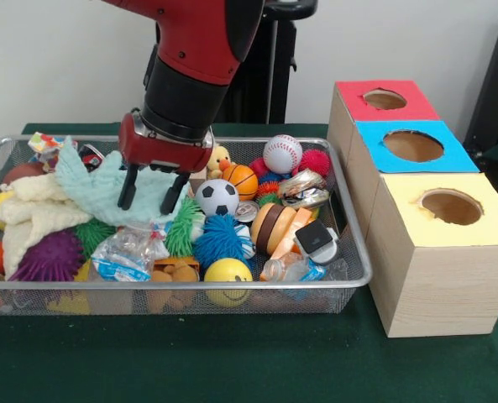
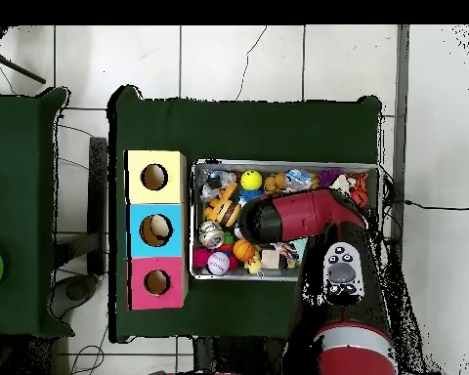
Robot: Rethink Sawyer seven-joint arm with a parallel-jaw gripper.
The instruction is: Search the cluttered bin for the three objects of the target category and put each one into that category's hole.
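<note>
No legible writing or brand marks. Red and black arm descending from above over wire mesh bin [image 1: 349, 277]. Three boxes beside bin, yellow-topped box [image 1: 450, 252], blue-topped box [image 1: 412, 147], red-topped box [image 1: 383, 101], each with round hole. Gripper [image 1: 152, 195] fingers apart, empty, tips at pale green cloth [image 1: 106, 197]. Soccer ball [image 1: 217, 197], baseball [image 1: 282, 154], basketball [image 1: 241, 180] among clutter.

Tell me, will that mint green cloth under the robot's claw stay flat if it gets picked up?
Probably not. The mint green cloth lies rumpled over other toys, so it would likely droop. It looks thin, so probably light. The open gripper might snag just a fold.
</note>
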